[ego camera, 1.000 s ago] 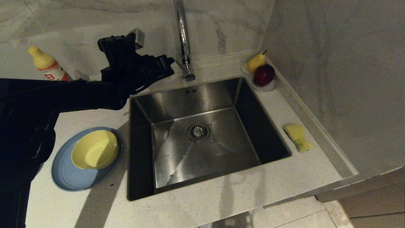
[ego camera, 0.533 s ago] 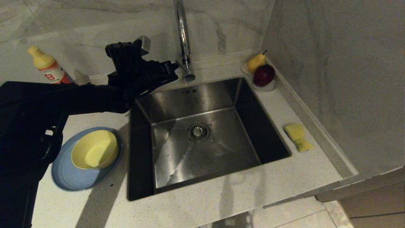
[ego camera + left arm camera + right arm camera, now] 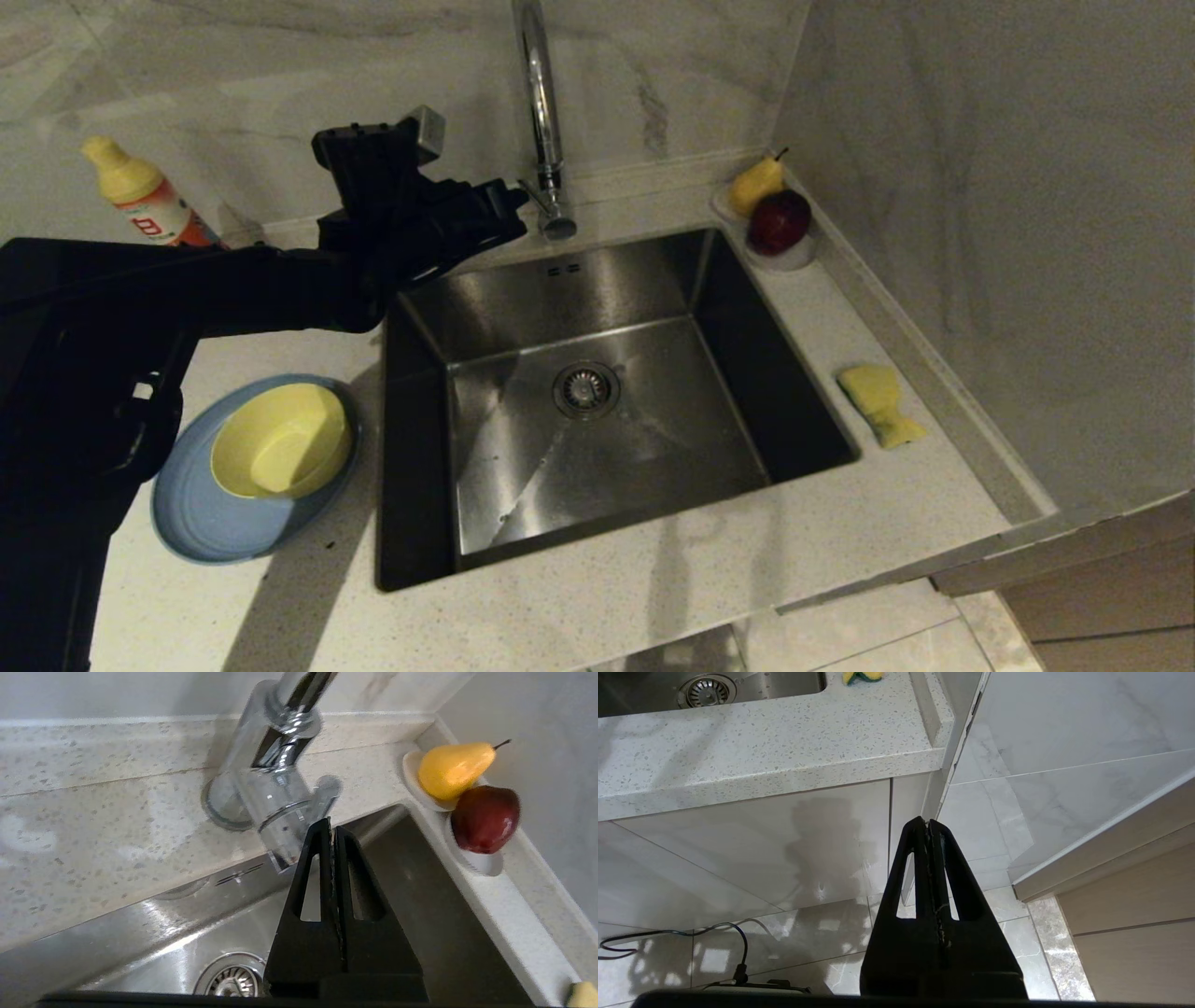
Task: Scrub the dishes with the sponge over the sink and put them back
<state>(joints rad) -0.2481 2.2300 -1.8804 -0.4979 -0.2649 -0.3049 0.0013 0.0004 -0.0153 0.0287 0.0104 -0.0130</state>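
Note:
A pale-yellow bowl (image 3: 280, 441) sits in the slate-blue plate (image 3: 201, 523) on the counter left of the steel sink (image 3: 653, 448). The yellow sponge (image 3: 879, 403) lies on the counter right of the sink, and its edge also shows in the right wrist view (image 3: 863, 676). My left gripper (image 3: 509, 198) is shut and empty, reaching over the sink's back left corner. Its tips (image 3: 331, 823) are right beside the lever at the base of the chrome tap (image 3: 280, 779). My right gripper (image 3: 928, 823) hangs shut and empty in front of the counter, facing the cabinet front.
A yellow-capped detergent bottle (image 3: 140, 198) stands at the back left. A small white dish (image 3: 794, 257) with a yellow pear (image 3: 754, 182) and a red apple (image 3: 780, 221) sits in the back right corner. A marble wall closes the right side. A cable (image 3: 668, 935) lies on the floor.
My left gripper has moved down slightly, beside the tap's base. In the last half second it has barely moved. The right arm is still.

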